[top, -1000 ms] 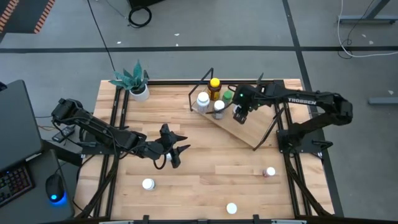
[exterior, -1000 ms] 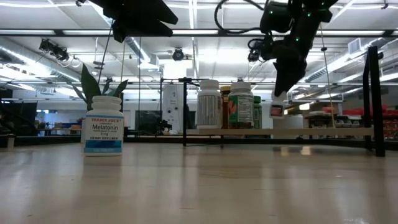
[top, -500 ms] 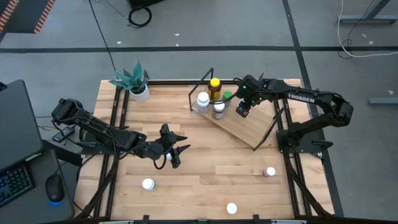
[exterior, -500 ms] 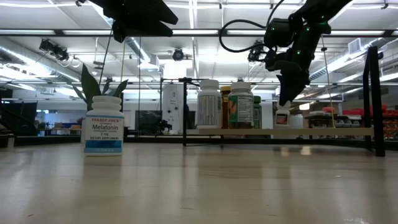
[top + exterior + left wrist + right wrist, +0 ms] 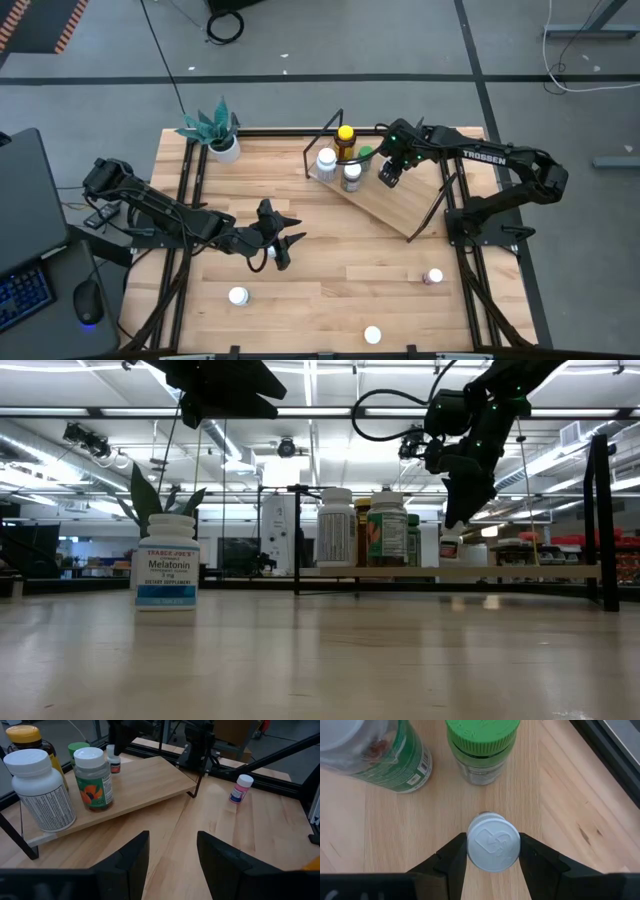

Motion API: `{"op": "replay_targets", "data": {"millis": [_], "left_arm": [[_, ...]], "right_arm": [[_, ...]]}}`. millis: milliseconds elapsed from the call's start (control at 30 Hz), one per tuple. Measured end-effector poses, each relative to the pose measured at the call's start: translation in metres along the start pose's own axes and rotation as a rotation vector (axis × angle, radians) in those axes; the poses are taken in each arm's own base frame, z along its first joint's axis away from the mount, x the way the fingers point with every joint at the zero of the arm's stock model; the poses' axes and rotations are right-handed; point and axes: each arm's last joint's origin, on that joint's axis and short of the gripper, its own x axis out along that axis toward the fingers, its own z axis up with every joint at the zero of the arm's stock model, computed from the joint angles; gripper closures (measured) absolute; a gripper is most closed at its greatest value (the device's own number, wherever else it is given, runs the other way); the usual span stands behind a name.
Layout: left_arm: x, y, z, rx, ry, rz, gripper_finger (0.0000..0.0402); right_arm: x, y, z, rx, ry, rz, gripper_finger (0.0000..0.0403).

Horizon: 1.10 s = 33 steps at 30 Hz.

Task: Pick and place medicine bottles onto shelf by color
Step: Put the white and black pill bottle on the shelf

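The shelf (image 5: 392, 207) is a tilted light-wood board in a black wire frame at the table's far middle. On it stand a white bottle (image 5: 326, 160), an amber yellow-capped one (image 5: 345, 136), a green-labelled one (image 5: 352, 173) and a green-capped one (image 5: 481, 745). My right gripper (image 5: 388, 177) is over the board, shut on a small white-capped bottle (image 5: 493, 843) just beside the green-capped one. My left gripper (image 5: 171, 851) is open and empty above the table's left middle (image 5: 272, 246). My right gripper pinches the small bottle's white cap (image 5: 493, 843) between its two fingers, one on each side. The fingers come from above, pointing down. The bottle stands upright below them (image 5: 450, 547), its base at the shelf board; whether it rests there I cannot tell.
A pinkish bottle (image 5: 433, 276) stands on the table's right, and white-capped bottles stand at the near left (image 5: 237, 295) and near middle (image 5: 372, 335). A potted plant (image 5: 214, 128) is at the far left corner. A Melatonin bottle (image 5: 166, 573) shows in the low view.
My right gripper has carried the small bottle a little toward the table's far edge, toward the green-capped bottle, and down onto the shelf board. It has stayed shut on the bottle, which has stayed upright.
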Motion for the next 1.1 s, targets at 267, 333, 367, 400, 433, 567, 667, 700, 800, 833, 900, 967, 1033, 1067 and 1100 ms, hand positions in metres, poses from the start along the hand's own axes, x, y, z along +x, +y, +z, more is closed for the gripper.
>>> {"op": "replay_targets", "data": {"millis": [267,333,367,400,433,567,667,700,800,833,900,967,1033,1067,1100], "left_arm": [[0.000,0.000,0.000,-0.002,0.000,0.000,0.0230],[0.000,0.000,0.000,-0.002,0.000,0.000,0.0230],[0.000,0.000,0.000,-0.002,0.000,0.000,0.0230],[0.000,0.000,0.000,-0.002,0.000,0.000,0.0230],[0.000,0.000,0.000,-0.002,-0.001,0.000,0.0230],[0.000,0.000,0.000,-0.005,-0.004,-0.002,0.0230],[0.000,0.000,0.000,-0.006,-0.004,-0.002,0.0230],[0.000,0.000,0.000,-0.005,-0.004,-0.002,0.0230],[0.000,0.000,0.000,-0.006,-0.004,-0.002,0.0230],[0.000,0.000,0.000,-0.006,-0.005,-0.002,0.0230],[0.000,0.000,0.001,-0.007,-0.005,-0.002,0.0230],[0.000,0.000,0.001,-0.006,-0.005,-0.002,0.0230],[0.000,0.000,0.001,-0.007,-0.005,-0.002,0.0230],[0.000,0.000,0.001,-0.007,-0.005,-0.003,0.0230],[0.000,0.000,0.001,-0.007,-0.005,-0.003,0.0230]], "right_arm": [[0.000,-0.002,0.000,0.011,-0.003,-0.003,0.0232],[0.000,-0.003,0.000,0.020,-0.003,-0.006,0.0232],[0.000,-0.004,0.001,0.024,-0.004,-0.008,0.0232],[0.000,-0.005,0.001,0.028,-0.004,-0.009,0.0232],[0.000,-0.006,0.001,0.031,-0.004,-0.010,0.0232],[0.000,-0.007,0.001,0.041,-0.003,0.002,0.0232],[0.000,-0.007,0.001,0.041,-0.003,0.013,0.0232],[0.000,-0.007,0.001,0.041,-0.003,0.013,0.0232],[0.000,-0.007,0.001,0.042,-0.003,0.012,0.0232],[0.000,-0.007,0.001,0.042,-0.003,0.012,0.0232],[0.001,-0.007,0.001,0.042,0.000,0.012,0.0232],[0.004,-0.008,0.001,0.043,0.012,0.010,0.0232],[0.008,-0.009,0.002,0.050,0.029,0.011,0.0232],[0.011,-0.010,0.002,0.053,0.038,0.014,0.0232],[0.013,-0.010,0.003,0.056,0.042,0.020,0.0232]]}}
